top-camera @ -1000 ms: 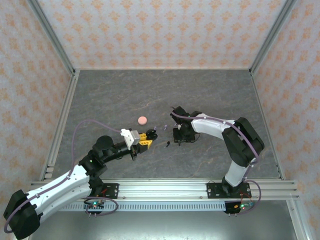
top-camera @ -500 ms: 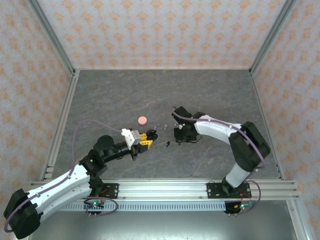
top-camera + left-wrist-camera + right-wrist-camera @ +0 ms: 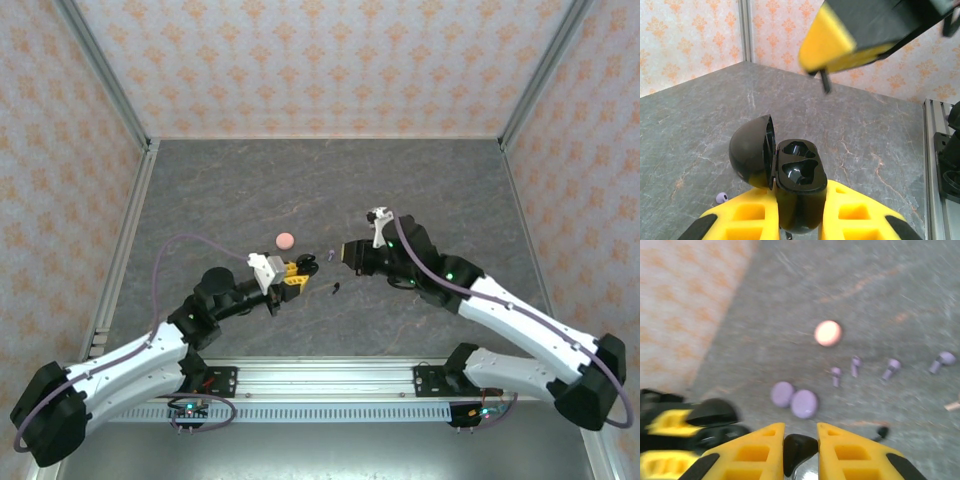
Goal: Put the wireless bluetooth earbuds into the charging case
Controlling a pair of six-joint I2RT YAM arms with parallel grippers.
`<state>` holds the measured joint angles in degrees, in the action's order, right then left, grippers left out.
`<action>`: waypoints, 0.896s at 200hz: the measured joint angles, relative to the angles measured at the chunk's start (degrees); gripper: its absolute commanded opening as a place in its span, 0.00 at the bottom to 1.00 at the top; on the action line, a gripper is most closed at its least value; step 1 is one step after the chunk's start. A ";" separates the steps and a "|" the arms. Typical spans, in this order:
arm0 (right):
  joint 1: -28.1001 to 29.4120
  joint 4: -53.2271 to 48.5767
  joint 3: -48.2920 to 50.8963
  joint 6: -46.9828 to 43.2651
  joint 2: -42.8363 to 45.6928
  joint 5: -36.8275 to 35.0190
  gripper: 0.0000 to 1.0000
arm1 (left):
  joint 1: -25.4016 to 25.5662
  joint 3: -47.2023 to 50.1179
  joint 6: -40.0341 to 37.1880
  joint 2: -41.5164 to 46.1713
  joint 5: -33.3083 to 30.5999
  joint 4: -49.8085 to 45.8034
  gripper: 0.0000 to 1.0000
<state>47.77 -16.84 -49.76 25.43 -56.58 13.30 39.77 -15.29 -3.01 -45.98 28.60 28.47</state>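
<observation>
The left gripper [image 3: 801, 201] is clenched on the charging case [image 3: 799, 172], with its 2 yellow fingers [image 3: 752, 220] pressing the black shell from either side. The case is open. Its domed lid [image 3: 747, 155] stands swung up on the left, and the 2 wells in the base lie exposed, facing up. From above, the case sits just left of the middle of the grey table [image 3: 250, 190], towards the near edge, with a pink disc [image 3: 286, 240] a little beyond it.

The right gripper [image 3: 800, 432] hangs near the case, on its right. Its jaws are closed on a small black piece [image 3: 800, 447]. That view is blurred, but the piece is probably a black earbud. In the left wrist view, a thin dark stem pokes down from the right gripper's yellow finger. The stem is above the open case and apart from it.

The right wrist view shows 4 lilac earbuds [image 3: 855, 363] lying in a loose row on the table. Nearer the camera, 2 lilac discs [image 3: 804, 403] touch each other. A second black earbud [image 3: 881, 432] lies on the table just beyond the gripper's right finger.
</observation>
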 measured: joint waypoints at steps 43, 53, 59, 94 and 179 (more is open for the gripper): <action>5.88 10.49 3.85 0.09 2.93 -3.54 0.19 | 0.00 -0.92 0.15 -2.23 -0.20 0.98 0.00; 7.04 11.87 4.22 -0.13 2.40 -4.37 0.19 | 0.00 -1.22 0.17 -2.47 -0.20 1.03 0.00; 7.56 12.63 4.33 -0.37 2.03 -4.74 0.19 | 0.00 -1.42 0.17 -2.58 -0.20 1.09 0.00; 8.46 15.52 4.39 -1.55 -0.48 -6.08 0.19 | 0.00 -1.92 0.17 -2.95 -0.17 1.75 0.00; 8.94 16.13 4.00 -3.34 -5.20 -6.03 0.19 | 0.00 -2.03 0.20 -2.95 -0.20 1.77 0.00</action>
<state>56.71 -0.71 -45.76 22.09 -61.78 7.27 39.77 -17.32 -2.81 -48.93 28.40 30.24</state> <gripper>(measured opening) 0.195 0.173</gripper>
